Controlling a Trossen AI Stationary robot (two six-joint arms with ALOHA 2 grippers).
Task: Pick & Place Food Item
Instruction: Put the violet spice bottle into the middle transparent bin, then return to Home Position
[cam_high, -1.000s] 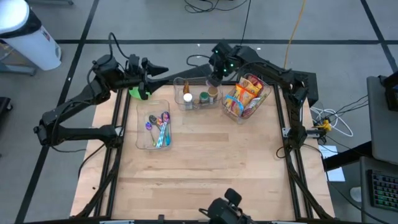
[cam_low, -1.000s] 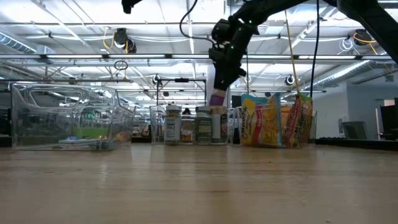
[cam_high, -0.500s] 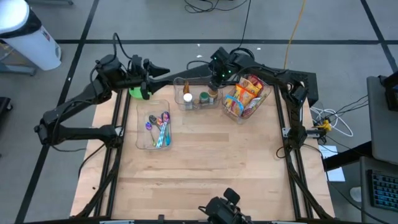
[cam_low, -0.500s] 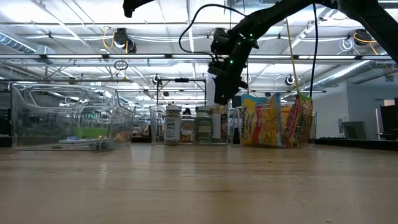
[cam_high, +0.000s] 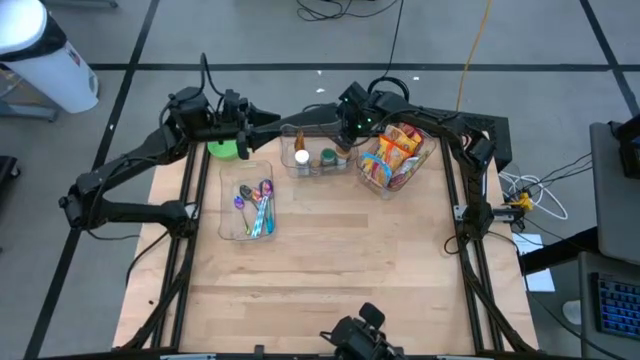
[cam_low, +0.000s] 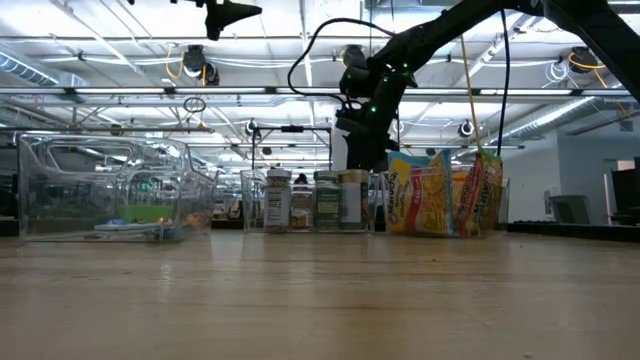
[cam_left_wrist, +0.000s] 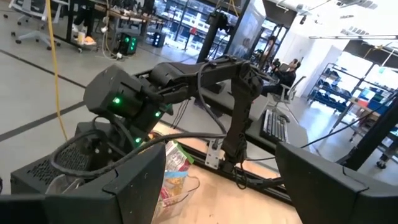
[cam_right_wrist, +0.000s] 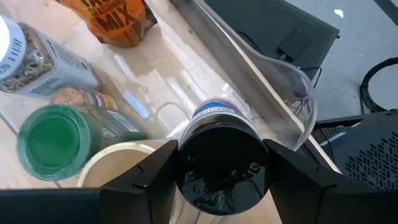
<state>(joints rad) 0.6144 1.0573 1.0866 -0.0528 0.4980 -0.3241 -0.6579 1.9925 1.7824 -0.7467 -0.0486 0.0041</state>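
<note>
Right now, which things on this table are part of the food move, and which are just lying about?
In the job: right hand, gripping the dark-lidded jar; clear bin of spice jars below it.
Lying about: spoon bin; snack-bag bin; green object; left hand, open, waiting nearby.

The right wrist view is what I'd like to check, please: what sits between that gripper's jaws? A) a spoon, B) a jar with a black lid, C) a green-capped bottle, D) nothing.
B: in the right wrist view a jar with a black lid fills the gap between the right gripper's jaws, over the clear bin, while the green-capped bottle lies off to the side.
</note>
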